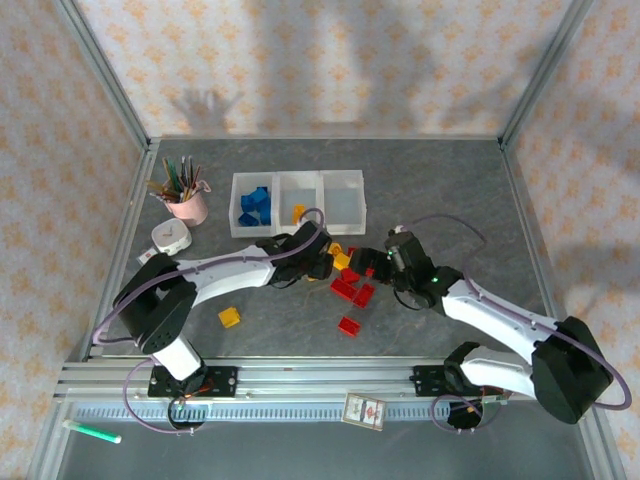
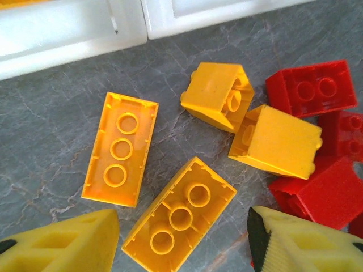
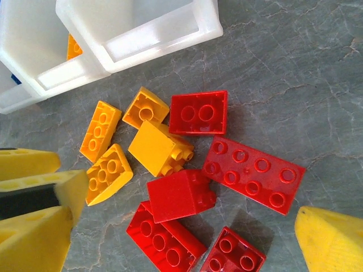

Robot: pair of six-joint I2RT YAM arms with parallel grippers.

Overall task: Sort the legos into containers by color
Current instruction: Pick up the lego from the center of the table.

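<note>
Yellow plastic is the concern here: the left pincer [image 2: 184,211] hangs spread over a long yellow brick [image 2: 178,221] lying underside up at the bottom centre of the left wrist view, with one finger [image 2: 62,243] on each side and neither clearly pressing it. The brick sits at a slant to the fingers, so the wrist likely needs a small turn until the pads face its two long flat walls. Then it can drop straight down and close low on the walls, not on the corners. A second long brick [image 2: 120,150] lies just beside it at centre left. Red bricks [image 2: 312,88] crowd the right side close to the other finger, which could catch one if the descent drifts right. In the top view the loose legos [image 1: 350,285] lie on the table [image 1: 450,200] at centre frame, between the two arms and just below the tray [image 1: 345,176]. Its left bin holds blue bricks [image 1: 255,207] and the middle bin a yellow piece [image 1: 298,212], so the middle bin is the likely target. The lift should clear the tray wall before release. The right pincer [image 3: 186,207] is spread wide above the red bricks, holding nothing. It is near enough to the left arm that the carry should rise first.
</note>
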